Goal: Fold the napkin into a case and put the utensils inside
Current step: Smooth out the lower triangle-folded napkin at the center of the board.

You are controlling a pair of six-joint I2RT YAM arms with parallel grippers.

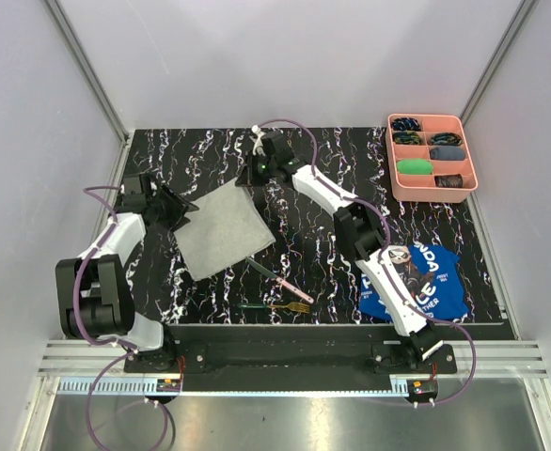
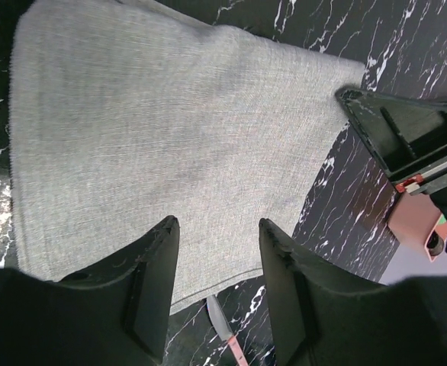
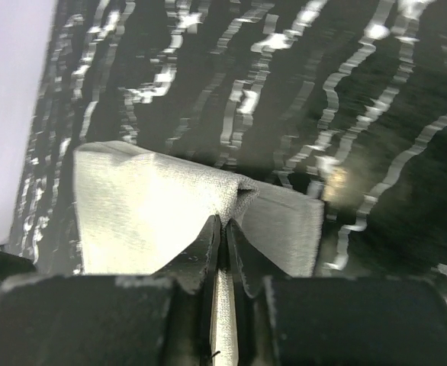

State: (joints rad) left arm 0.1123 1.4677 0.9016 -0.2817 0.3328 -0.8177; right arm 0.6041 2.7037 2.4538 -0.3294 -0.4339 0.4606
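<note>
The light grey napkin (image 1: 224, 230) lies spread flat on the black marbled table, turned like a diamond. My right gripper (image 1: 253, 177) is shut on its far corner, and the cloth (image 3: 147, 206) bunches into a small raised fold at the fingertips (image 3: 223, 223). My left gripper (image 1: 179, 212) hovers at the napkin's left corner, open, with the cloth (image 2: 162, 130) lying beneath its fingers (image 2: 166, 236) and not pinched. The pink-handled knife (image 1: 280, 280) lies just past the napkin's near edge, its blade (image 2: 220, 320) showing. The green-handled fork (image 1: 275, 306) lies in front of it.
A pink compartment tray (image 1: 432, 158) with small items stands at the back right. A blue printed cloth (image 1: 413, 282) lies at the front right under the right arm. The right gripper's body (image 2: 406, 137) shows at the right of the left wrist view.
</note>
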